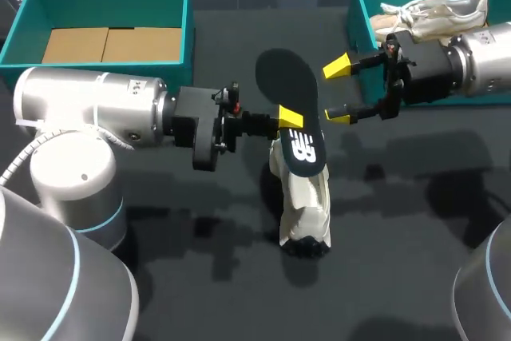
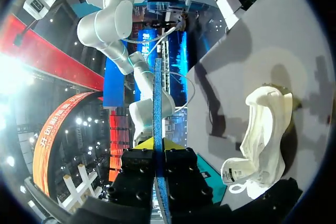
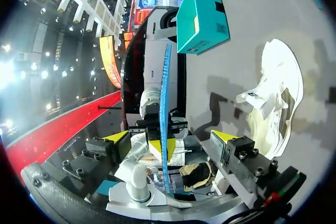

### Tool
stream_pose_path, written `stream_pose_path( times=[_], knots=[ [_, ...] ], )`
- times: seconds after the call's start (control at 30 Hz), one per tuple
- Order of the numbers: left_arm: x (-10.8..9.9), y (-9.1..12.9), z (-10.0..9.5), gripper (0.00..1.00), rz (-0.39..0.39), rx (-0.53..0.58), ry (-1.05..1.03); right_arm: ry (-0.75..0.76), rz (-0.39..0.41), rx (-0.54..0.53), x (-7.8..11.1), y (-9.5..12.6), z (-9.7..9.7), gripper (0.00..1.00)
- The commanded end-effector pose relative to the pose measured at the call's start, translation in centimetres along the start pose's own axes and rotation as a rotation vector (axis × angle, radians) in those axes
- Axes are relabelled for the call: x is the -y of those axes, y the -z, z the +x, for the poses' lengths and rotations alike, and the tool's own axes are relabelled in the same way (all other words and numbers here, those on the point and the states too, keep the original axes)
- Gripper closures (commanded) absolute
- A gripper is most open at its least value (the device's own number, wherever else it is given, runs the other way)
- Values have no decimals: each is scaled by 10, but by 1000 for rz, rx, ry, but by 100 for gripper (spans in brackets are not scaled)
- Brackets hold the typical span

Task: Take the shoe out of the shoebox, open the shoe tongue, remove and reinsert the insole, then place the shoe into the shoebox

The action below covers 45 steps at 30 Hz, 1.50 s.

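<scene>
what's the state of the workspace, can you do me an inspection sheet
surface: dark table
job's things: insole held flat in the left tool above the white shoe, which rests on the table; left teal shoebox holds cardboard; right teal shoebox holds a second shoe
clutter: nothing seen
grippers: left tool shut on the insole; right tool open, close beside the insole
cables: pale cable looping beside the left arm
surroundings: exhibition hall with lit banners and screens
</scene>
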<state>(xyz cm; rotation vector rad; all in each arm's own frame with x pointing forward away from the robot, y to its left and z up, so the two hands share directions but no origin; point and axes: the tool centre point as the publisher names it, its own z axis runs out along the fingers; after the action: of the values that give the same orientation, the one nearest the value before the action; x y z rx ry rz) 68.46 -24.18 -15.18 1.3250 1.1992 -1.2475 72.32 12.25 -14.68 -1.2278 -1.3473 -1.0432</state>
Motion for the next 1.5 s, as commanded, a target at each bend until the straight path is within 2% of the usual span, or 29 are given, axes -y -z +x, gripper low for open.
stream_pose_path(
  times=[0.03,0.17,0.27,0.4,0.43,0.7,1.07,1.4,1.43,1.5],
  knots=[
    [-13,-11,3,100,32,-12,-9,-21,8,1,-1,-10,-1,0],
    [-14,-16,4,100,45,-25,-18,-32,12,4,3,-16,0,0],
    [-13,-20,3,100,48,-27,-18,-30,11,7,4,-18,1,11],
    [-11,-23,4,100,53,-28,-22,-24,1,9,5,-19,1,38],
    [-10,-24,4,100,54,-28,-23,-21,-2,8,6,-20,0,50],
    [-8,-26,7,100,53,-38,-38,-15,-17,4,8,-17,1,57],
    [-4,-29,5,100,41,-31,-42,-6,-31,2,3,-14,0,60],
    [0,-30,5,100,29,-27,-42,3,-33,-3,-1,-14,-2,79],
    [0,-30,5,100,28,-27,-41,4,-33,-4,-1,-14,-2,82],
    [1,-31,6,100,26,-27,-42,5,-33,-5,-1,-14,-2,100]
  ],
)
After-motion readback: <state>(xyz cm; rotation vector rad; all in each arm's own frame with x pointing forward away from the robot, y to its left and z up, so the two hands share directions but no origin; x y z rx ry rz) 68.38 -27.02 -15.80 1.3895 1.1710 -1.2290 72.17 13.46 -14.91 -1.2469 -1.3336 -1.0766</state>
